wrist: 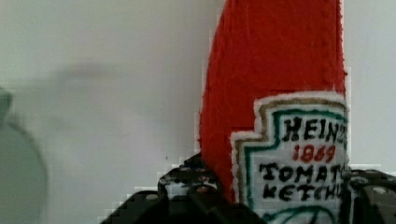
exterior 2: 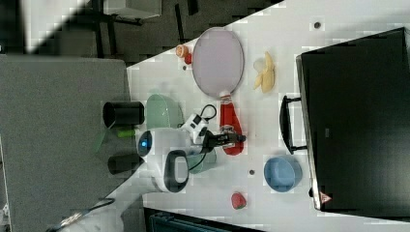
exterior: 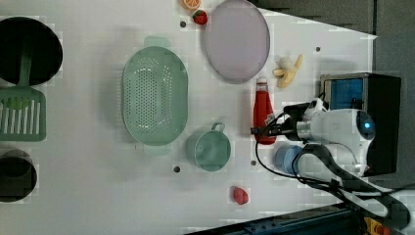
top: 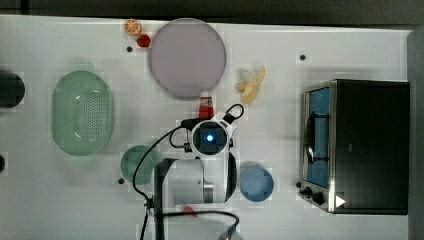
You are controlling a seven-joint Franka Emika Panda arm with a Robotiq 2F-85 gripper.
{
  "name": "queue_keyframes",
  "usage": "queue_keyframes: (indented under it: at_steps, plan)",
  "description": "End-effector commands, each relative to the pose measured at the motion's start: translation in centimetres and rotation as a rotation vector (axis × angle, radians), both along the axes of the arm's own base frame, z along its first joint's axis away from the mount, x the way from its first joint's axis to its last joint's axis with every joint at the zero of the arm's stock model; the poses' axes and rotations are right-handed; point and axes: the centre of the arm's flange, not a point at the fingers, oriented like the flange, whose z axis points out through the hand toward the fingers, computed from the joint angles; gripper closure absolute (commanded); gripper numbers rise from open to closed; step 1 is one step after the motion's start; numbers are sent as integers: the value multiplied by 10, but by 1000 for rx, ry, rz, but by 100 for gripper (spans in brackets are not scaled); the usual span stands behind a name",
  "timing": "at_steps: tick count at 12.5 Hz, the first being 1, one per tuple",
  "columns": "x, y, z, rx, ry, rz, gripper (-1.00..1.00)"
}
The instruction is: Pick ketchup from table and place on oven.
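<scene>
The ketchup (top: 205, 106) is a red squeeze bottle lying flat on the white table (top: 300, 215), its white cap touching the rim of a purple plate. In the left view the ketchup (exterior: 263, 110) has my gripper (exterior: 262, 131) at its wide base end. The right view shows the gripper (exterior 2: 232, 139) across the lower part of the ketchup (exterior 2: 228, 118). Up close in the wrist view, the black fingers (wrist: 187, 191) press against both sides of the labelled bottle (wrist: 275, 60). The oven (top: 370, 145) stands at the top view's right, its black top bare.
The purple plate (top: 186, 57) lies just beyond the cap, a peeled banana (top: 251, 84) between bottle and oven. A blue bowl (top: 256, 183) and a green cup (top: 137, 164) flank my arm. A green colander (top: 82, 112) sits on the top view's left.
</scene>
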Motion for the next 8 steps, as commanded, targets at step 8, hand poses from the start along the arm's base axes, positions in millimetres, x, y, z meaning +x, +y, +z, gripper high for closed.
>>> queue_keyframes:
  at_steps: [8]
  plan:
    - [11,-32,309,-1,20,-54,-22]
